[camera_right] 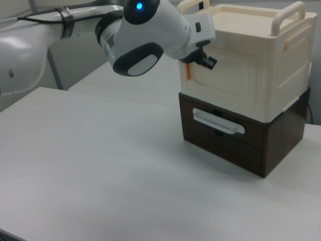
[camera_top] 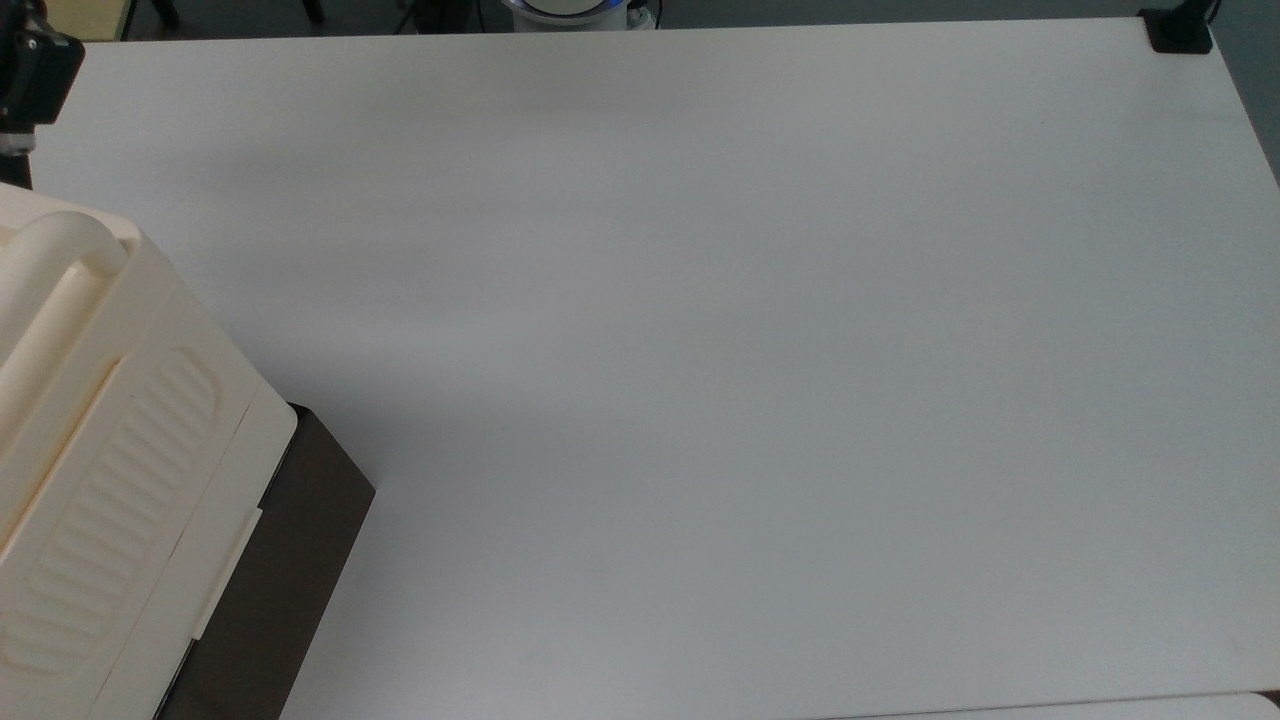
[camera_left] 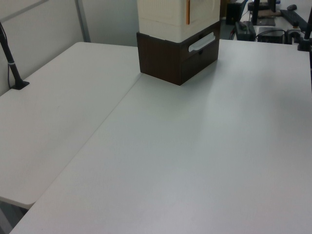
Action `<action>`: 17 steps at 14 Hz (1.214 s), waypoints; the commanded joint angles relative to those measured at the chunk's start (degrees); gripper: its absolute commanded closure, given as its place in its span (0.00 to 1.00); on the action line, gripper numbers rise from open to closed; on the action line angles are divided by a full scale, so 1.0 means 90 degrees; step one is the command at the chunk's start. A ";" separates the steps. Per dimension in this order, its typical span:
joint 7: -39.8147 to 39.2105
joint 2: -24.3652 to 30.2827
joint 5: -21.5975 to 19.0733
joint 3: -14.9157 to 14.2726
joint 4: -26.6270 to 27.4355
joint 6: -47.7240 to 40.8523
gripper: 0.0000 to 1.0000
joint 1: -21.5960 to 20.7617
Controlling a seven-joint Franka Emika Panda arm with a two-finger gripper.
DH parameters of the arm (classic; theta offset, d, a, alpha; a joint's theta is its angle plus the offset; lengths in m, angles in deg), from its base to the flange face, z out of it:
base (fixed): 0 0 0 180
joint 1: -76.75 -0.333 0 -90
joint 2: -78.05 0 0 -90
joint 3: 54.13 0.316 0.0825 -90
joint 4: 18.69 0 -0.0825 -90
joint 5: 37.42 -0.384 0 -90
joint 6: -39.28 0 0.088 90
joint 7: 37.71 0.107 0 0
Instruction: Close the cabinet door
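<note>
We see the cabinet (camera_right: pixel 246 75) standing on the white worktop (camera_top: pixel 750 350), a cream plastic box stacked on a dark brown base (camera_right: pixel 261 145) that carries a pale drawer handle (camera_right: pixel 219 122). In the right view the cabinet sits toward the right view's right, with its cream door (camera_right: pixel 223 75) lying flush against the front of the box, and a rounded bar handle (camera_right: pixel 288 15) arching over the top. The robot arm (camera_right: pixel 145 35) reaches in from the right view's left, its white wrist with a blue light just beside the door's free edge; the claw (camera_right: pixel 203 59) is a dark piece at the end of that wrist, close to the door's upper corner, next to a thin orange strip (camera_right: pixel 186 70) on the door's edge. The claw is shut, its tips just off the door. In the top view the cabinet fills the top view's lower left corner — we see the ribbed oval panel (camera_top: pixel 110 500) on its side, the bar handle and the brown side below it — and a dark part of the arm (camera_top: pixel 30 70) peeks in at the upper left corner. In the left view the cabinet stands at the far edge of the worktop, door shut against the box, the orange strip showing as a vertical line on its front, and a black post (camera_left: pixel 12 63) stands clamped at the left view's left.
</note>
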 commanded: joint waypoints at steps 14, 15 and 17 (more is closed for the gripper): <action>0.0820 0.1003 0.2394 0.0774 -0.0149 -0.4223 0.98 0.0069; 0.1084 0.1042 0.2600 0.0978 -0.0178 -0.4390 0.97 0.0069; 0.1815 0.1120 0.2961 0.1321 -0.0198 -0.4674 0.85 0.0069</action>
